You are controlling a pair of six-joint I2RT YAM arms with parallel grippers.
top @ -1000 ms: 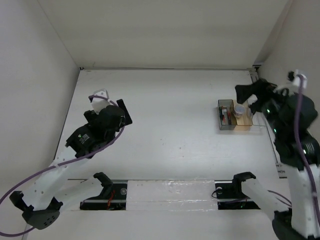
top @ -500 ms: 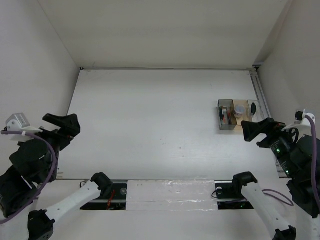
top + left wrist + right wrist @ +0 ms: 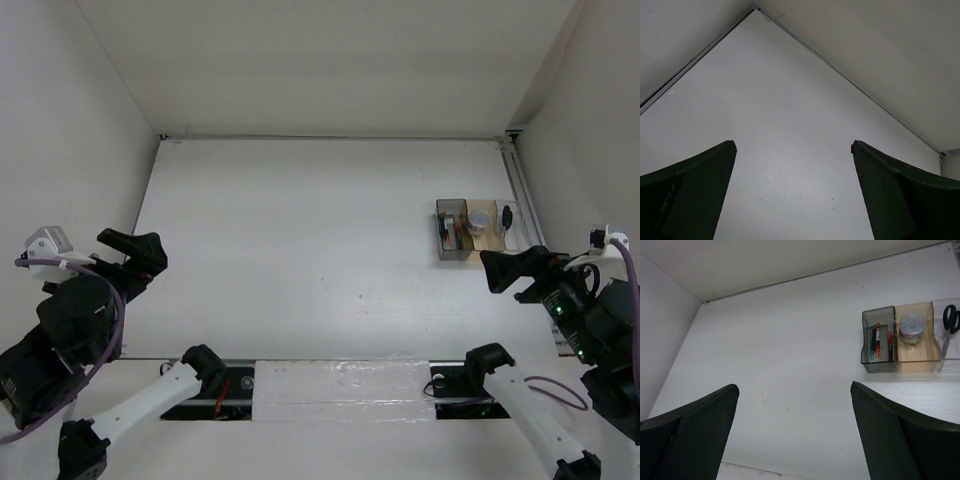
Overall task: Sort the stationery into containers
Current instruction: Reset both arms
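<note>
The white table (image 3: 300, 240) carries only one thing that shows, and every piece of stationery in view lies inside it, so the sorting looks finished or very nearly so. Both arms are held high at the sides, well apart from the work. The left gripper (image 3: 792, 147) has its jaws spread wide with nothing between them and faces bare tabletop. The right gripper (image 3: 795, 387) is likewise spread and empty, looking across at the organizer (image 3: 879, 367) from a distance. That organizer stands near the far right edge of the table, beside the wall, with three compartments in a row. The scissors (image 3: 951, 320) lie in the clear compartment at the right end, handles toward the far side. A round clear tub sits in the tan middle compartment. In the dark grey compartment at the left end lie the green pen (image 3: 873, 342), a red-and-white pen (image 3: 878, 339) just beside it, and what looks like the second red pen (image 3: 889, 342) a little further right, though it is too small to be sure. Judging by this, no item is left to place, and the arms only need to rest.
</note>
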